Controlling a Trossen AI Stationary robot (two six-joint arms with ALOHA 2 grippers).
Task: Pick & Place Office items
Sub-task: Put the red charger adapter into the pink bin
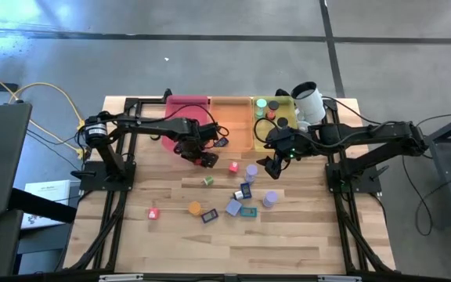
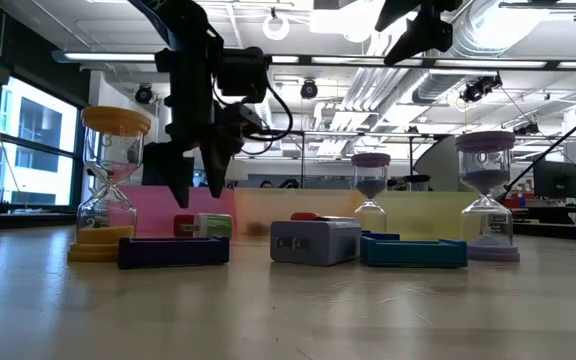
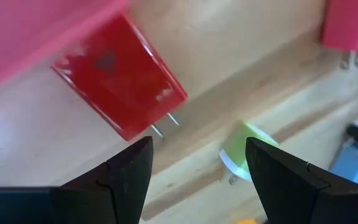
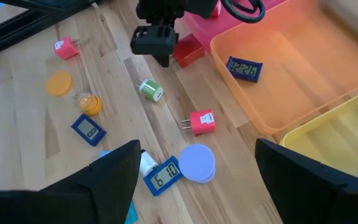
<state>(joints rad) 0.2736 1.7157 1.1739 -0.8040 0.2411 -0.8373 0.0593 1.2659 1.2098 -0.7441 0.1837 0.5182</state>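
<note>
I have the left gripper (image 1: 200,152) hanging just above the red plastic plug adapter (image 3: 120,83), which lies flat on the wooden table (image 1: 304,235) right against the front wall of the pink tray (image 1: 188,106). The left fingers stand apart and hold nothing; in the wrist view the red block sits ahead of the gap, its two metal prongs pointing back toward the fingers. As I judge it, this is the approach for a pick. To do it well I would centre the gap over the block's body, not the prongs, turn the wrist so the pads meet its two broad flat sides, and come down straight, keeping the far finger clear of the tray wall, which leaves little room on that side. The small green round plug (image 3: 246,148) lies near but apart, so it should not be disturbed.

The right gripper (image 1: 276,162) waits above the table in front of the yellow tray (image 4: 303,74), its jaws also apart and empty. Below it lie the pink plug adapter (image 4: 201,122), a lavender round hourglass top (image 4: 196,163) and a blue digital clock (image 4: 164,175).

As for writing, the clock beside the hourglass shows what reads like "6 10"; another blue clock (image 4: 245,70) already in the orange tray shows digits I cannot make out. The red adapter bears a faint moulded mark, unreadable.
</note>
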